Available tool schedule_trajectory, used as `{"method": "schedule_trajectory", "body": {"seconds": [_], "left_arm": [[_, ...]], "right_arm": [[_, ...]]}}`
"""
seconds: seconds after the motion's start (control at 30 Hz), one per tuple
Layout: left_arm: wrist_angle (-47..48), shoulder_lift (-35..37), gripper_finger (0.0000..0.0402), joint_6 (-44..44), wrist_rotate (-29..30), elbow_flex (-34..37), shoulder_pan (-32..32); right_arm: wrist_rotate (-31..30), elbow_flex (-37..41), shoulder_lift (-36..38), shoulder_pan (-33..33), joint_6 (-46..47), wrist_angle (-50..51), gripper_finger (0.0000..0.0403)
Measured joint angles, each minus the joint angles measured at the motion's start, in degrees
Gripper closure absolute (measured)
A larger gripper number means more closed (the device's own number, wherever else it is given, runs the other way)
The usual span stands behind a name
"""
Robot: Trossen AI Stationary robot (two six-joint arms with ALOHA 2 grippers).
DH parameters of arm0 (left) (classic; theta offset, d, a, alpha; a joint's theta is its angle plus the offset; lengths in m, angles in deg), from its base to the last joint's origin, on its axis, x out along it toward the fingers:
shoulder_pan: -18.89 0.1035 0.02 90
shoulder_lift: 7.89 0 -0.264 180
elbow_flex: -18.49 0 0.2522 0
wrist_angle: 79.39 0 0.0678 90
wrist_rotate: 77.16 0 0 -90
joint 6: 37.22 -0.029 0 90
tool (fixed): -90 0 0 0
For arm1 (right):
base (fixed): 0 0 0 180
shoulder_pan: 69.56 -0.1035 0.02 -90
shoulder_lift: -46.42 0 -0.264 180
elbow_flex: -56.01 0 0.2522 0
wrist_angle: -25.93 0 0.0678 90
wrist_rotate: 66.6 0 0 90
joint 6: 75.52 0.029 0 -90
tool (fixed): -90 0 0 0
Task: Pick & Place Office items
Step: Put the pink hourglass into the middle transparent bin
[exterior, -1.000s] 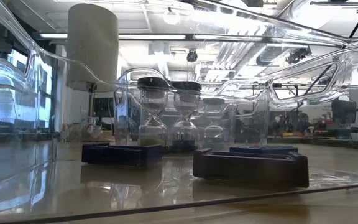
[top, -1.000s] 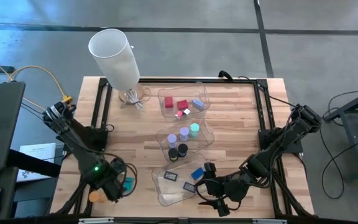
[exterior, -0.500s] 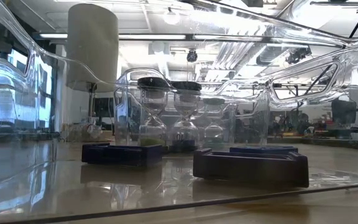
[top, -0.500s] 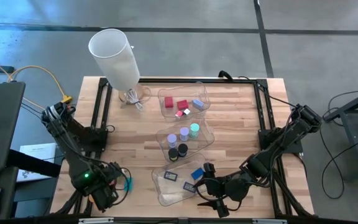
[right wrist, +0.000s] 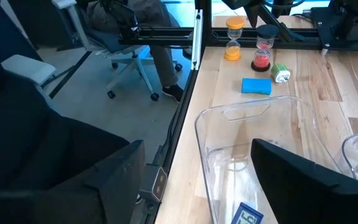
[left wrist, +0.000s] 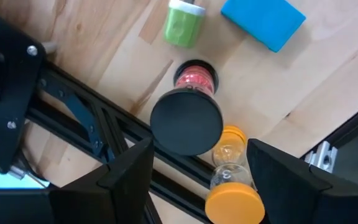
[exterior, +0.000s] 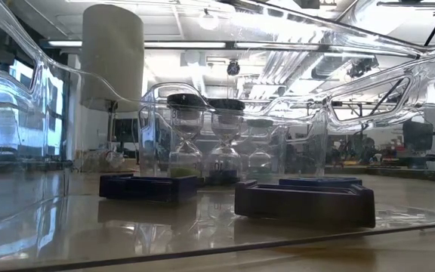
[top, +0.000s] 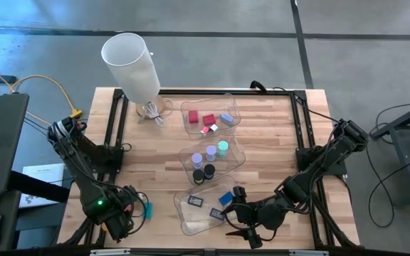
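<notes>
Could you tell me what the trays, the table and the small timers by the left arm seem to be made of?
Trays: clear, glossy plastic; the wood shows through. Table: pale wood strips, matte, with visible grain, set in a black metal frame. Timers: the orange one and the black-capped red one look like clear glass or plastic bulbs between matte plastic caps.

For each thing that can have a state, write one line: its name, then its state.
Left gripper: open, empty, over black-capped hourglass.
Right gripper: open, empty.
Orange hourglass: upright.
Green cylinder: lying down.
Near tray: holds flat rectangles.
Lamp shade: upright.
</notes>
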Motion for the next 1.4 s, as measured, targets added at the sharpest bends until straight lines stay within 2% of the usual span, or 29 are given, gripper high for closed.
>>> {"method": "schedule_trajectory", "body": {"seconds": [0.2, 0.5, 0.7, 0.97, 1.2, 1.4], "left_arm": [[-1.57, 0.22, 0.016, -3.16, 0.1, 1.06, 0.48], [-1.73, 3.45, 0.0211, -2.34, 0.31, 5.12, 0.5], [-1.82, 3.43, 0.0218, -3.69, 0.49, 5.16, 1.23], [-1.72, 3.43, 0.0214, -4.69, 1.41, 5.16, 2.9], [-0.41, 3.41, 0.0166, -3.18, 2.06, 5.43, 3.28], [0.38, 3.39, 0.0159, -2.49, 3.01, 6.28, 3.48]], "right_arm": [[-0.01, 0.0, 0.0, 0.0, 0.0, 0.0, 0.0119], [0.0, 0.0, 0.0, 0.0, 0.0, -0.6, 0.0119], [0.0, 0.0, 0.0, 0.0, -0.06, -1.17, 0.0119], [-0.02, 0.0, 0.0, 0.0, -1.75, -1.3, 0.0119], [-0.02, 0.0, 0.0, 0.01, -1.96, -1.28, 0.0119], [-0.02, 0.0, 0.0, 0.01, -3.01, -1.26, 0.0119]]}}
